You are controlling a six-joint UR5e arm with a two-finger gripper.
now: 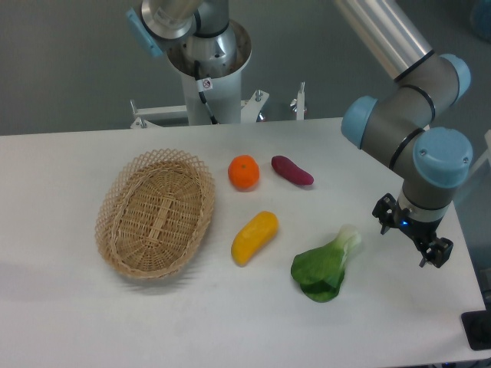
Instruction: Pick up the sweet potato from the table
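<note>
Camera: sweet potato [292,171] diagonal, upper-left to lower-right.

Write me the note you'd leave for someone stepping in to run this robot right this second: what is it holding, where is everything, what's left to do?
Gripper: at the right side of the table, nothing between the fingers; it is open.
Sweet potato: lying on the table toward the back, just right of the orange, apart from it and well left of the gripper.
Also there: yellow vegetable, leafy green, wicker basket with nothing in it.
Done: nothing yet; the sweet potato is untouched.
Left: move over it, grasp, lift.
</note>
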